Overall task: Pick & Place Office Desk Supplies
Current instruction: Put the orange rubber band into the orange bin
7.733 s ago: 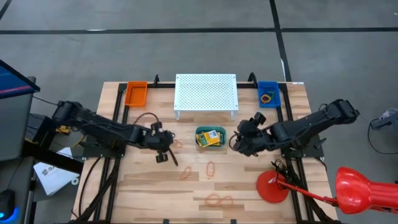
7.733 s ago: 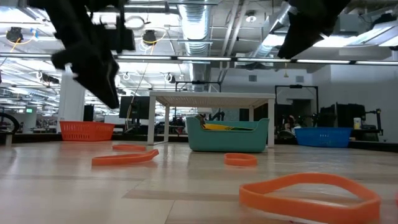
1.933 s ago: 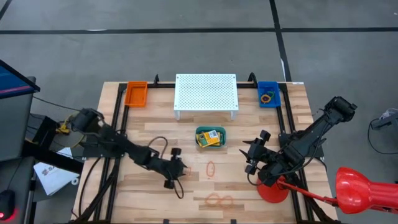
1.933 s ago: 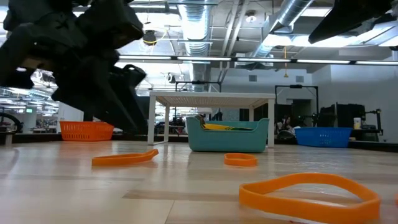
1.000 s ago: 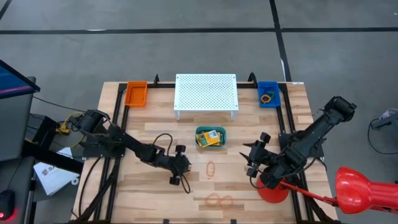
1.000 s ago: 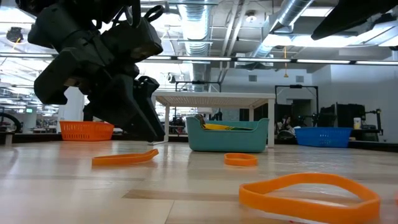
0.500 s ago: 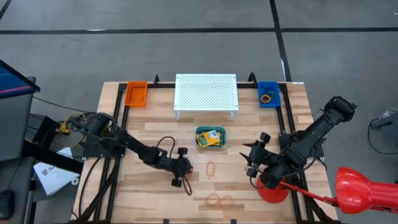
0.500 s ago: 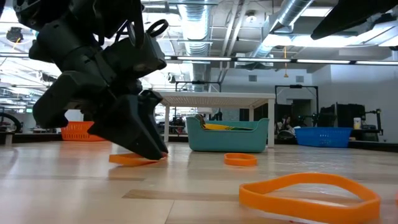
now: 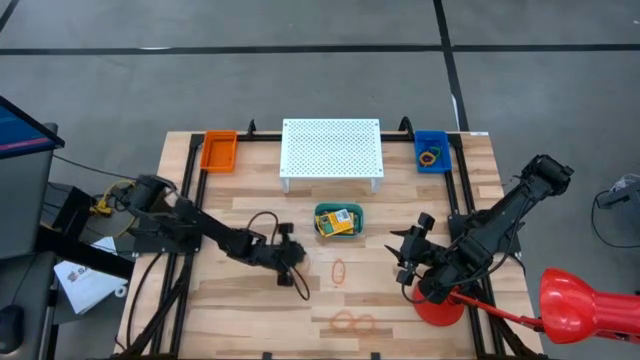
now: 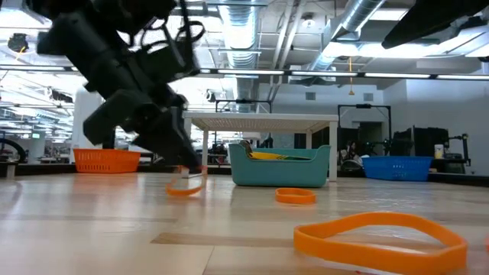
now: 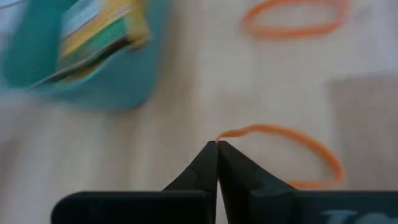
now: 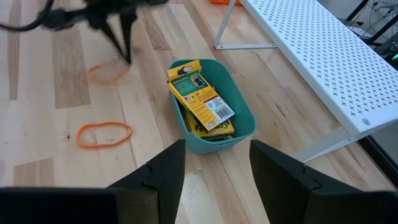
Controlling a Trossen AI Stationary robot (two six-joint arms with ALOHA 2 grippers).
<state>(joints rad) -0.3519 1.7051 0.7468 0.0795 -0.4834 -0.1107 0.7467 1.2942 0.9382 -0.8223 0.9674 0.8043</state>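
Front edge: two linked orange loops [image 9: 351, 321], flat.
Centre band [image 9: 339, 269]: orange oval, flat.
Left gripper [image 11: 217, 144]: pinched on thin orange band [image 11: 292, 149], table middle.
Teal tray [image 12: 244, 122]: yellow-green crayon boxes [image 12: 200, 99].
Right gripper [image 12: 214, 163]: fingers apart, right side.

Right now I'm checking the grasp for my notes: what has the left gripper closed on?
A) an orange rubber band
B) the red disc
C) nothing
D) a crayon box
A: in the left wrist view the left gripper's closed fingertips pinch one end of the orange rubber band, and in the low view the band hangs from them just off the table.
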